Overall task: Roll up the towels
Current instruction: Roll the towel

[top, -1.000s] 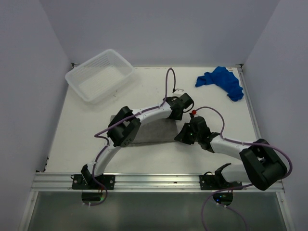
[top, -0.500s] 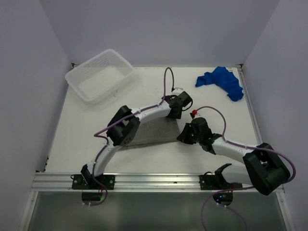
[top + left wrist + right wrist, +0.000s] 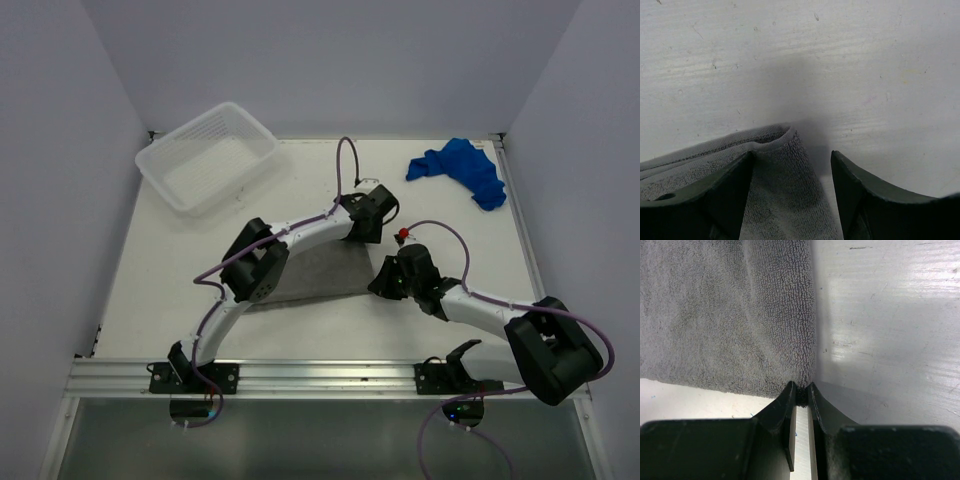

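Note:
The grey towel (image 3: 318,272) lies flat in the middle of the table. My left gripper (image 3: 371,222) is at its far right corner. In the left wrist view the gripper (image 3: 790,162) is open, and the towel's folded corner (image 3: 782,187) lies between the two fingers without being pinched. My right gripper (image 3: 384,283) is at the towel's near right corner. In the right wrist view it (image 3: 801,392) is shut on the tip of that corner, with the towel (image 3: 725,315) spread out beyond. The blue towel (image 3: 460,170) lies crumpled at the far right.
A translucent white ribbed basket (image 3: 207,155) stands empty at the far left. The walls close in on three sides. The left arm's elbow (image 3: 255,270) hangs over the grey towel's left part. A metal rail (image 3: 320,375) runs along the near edge.
My left gripper has moved a little toward the far side. The grey towel's right edge has shifted with the grippers. The right gripper has moved slightly right.

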